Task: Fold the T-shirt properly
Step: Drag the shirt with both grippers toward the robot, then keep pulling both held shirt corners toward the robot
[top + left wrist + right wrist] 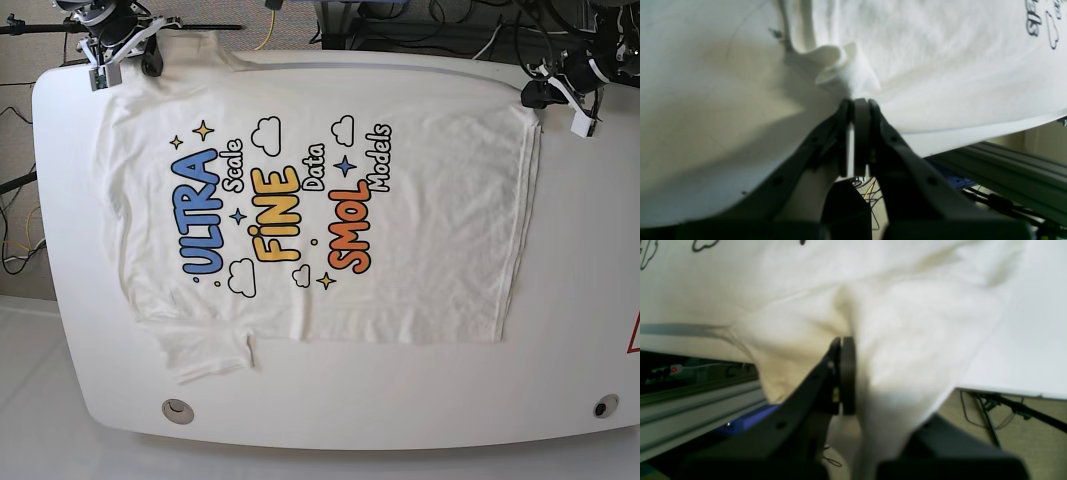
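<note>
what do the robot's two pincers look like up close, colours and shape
Both are dark grey to black. The left pincer has two long tapering fingers with small round holes along them, ending in flat rounded pads. The right pincer has the same dark finger and a flat rounded pad. From the base view, the wrists carry white housings beside black parts, with dark cables nearby.

The large white short-sleeved cotton T-shirt (320, 210) lying spread on the white worktop (580, 300) is showing a colourful print that is running sideways in the base view. It is reading "ULTRA" in big blue letters, "FINE" in yellow and "SMOL" in orange, with smaller white outlined script beside them reading "Scale", "Data" and "Models". In the left wrist view a cloud outline and the blurred tails of two dark-outlined words are showing at the top right corner, too partial to read.
</note>
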Controlling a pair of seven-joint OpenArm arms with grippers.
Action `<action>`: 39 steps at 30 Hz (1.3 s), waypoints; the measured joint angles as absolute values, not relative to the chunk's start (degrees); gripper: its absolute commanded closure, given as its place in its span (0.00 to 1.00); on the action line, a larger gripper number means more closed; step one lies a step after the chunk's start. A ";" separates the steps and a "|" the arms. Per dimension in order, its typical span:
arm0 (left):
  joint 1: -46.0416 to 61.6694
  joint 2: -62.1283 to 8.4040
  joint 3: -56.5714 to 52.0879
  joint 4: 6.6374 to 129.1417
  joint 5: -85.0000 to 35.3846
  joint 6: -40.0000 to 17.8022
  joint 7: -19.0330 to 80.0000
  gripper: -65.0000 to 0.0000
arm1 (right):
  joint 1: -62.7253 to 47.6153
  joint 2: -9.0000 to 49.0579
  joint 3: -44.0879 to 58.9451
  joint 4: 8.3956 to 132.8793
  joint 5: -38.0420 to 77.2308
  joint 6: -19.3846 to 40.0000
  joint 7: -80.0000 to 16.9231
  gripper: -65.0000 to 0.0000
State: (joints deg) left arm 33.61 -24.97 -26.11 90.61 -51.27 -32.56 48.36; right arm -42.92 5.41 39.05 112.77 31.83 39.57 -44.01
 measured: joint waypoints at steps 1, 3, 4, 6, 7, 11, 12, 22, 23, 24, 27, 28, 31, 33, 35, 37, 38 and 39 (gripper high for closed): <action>33.39 -24.82 -26.37 90.74 -51.27 -32.62 48.36 1.00 | -42.78 5.43 38.92 112.68 32.23 39.68 -43.72 1.00; 32.71 -24.12 -27.11 90.91 -51.29 -32.60 48.23 1.00 | -42.54 5.63 38.68 112.27 32.47 39.68 -43.51 1.00; 32.51 -23.99 -27.33 90.94 -51.33 -32.60 47.97 0.98 | -42.35 5.69 38.54 112.03 32.36 39.68 -43.55 1.00; 32.16 -24.03 -27.57 90.94 -51.33 -32.64 47.79 0.95 | -42.15 5.69 38.33 111.79 32.36 39.66 -43.57 1.00; 32.03 -24.03 -27.81 90.94 -51.33 -32.69 47.24 0.94 | -42.13 5.72 38.22 111.70 32.38 39.66 -43.55 1.00; 31.55 -24.16 -28.53 90.78 -51.46 -32.95 46.50 0.90 | -41.63 5.72 37.76 111.61 31.88 39.68 -43.57 1.00; 31.44 -24.32 -28.58 90.72 -51.37 -32.95 46.52 0.91 | -41.36 5.69 37.65 111.72 31.62 39.66 -43.59 1.00; 32.23 -24.58 -30.76 92.79 -53.98 -33.08 46.70 0.99 | -40.07 5.67 37.15 115.37 30.17 39.64 -43.79 1.00; 32.82 -24.58 -31.00 93.36 -54.87 -33.10 46.68 0.99 | -40.25 5.63 37.17 116.01 29.98 39.66 -44.03 1.00; 33.61 -24.53 -31.35 94.04 -55.70 -33.43 46.65 0.99 | -40.40 5.56 37.21 116.77 30.06 39.68 -44.12 1.00; 35.46 -24.47 -31.90 94.83 -55.75 -33.47 46.76 0.99 | -40.73 5.54 37.32 118.26 30.26 39.68 -44.21 1.00; 35.79 -24.47 -31.90 94.85 -55.75 -33.47 47.00 0.99 | -40.84 5.54 37.41 118.54 30.24 39.68 -44.23 1.00; 36.71 -24.36 -32.12 95.04 -55.57 -33.47 47.16 1.00 | -41.06 5.34 37.56 119.33 30.22 39.66 -44.60 1.00; 37.17 -24.36 -32.49 95.26 -55.57 -33.47 47.11 1.00 | -41.32 5.23 37.54 119.52 30.22 39.68 -44.82 1.00; 37.71 -24.53 -32.75 96.03 -55.61 -33.43 47.05 1.00 | -41.50 5.23 37.50 119.50 30.22 39.68 -44.71 1.00; 38.11 -24.53 -33.10 96.40 -55.94 -33.52 46.87 1.00 | -41.54 5.26 37.50 119.50 30.22 39.66 -44.69 1.00; 38.09 -24.51 -33.28 96.42 -55.96 -33.52 46.89 1.00 | -41.52 5.28 37.50 119.50 30.22 39.66 -44.62 1.00; 38.06 -24.47 -33.28 96.40 -55.66 -33.50 46.94 1.00 | -41.45 5.28 37.50 119.46 30.22 39.68 -44.62 1.00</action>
State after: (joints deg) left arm 38.06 -24.47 -33.28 96.40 -55.66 -33.50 46.94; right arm -41.45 5.28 37.50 119.46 30.22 39.68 -44.62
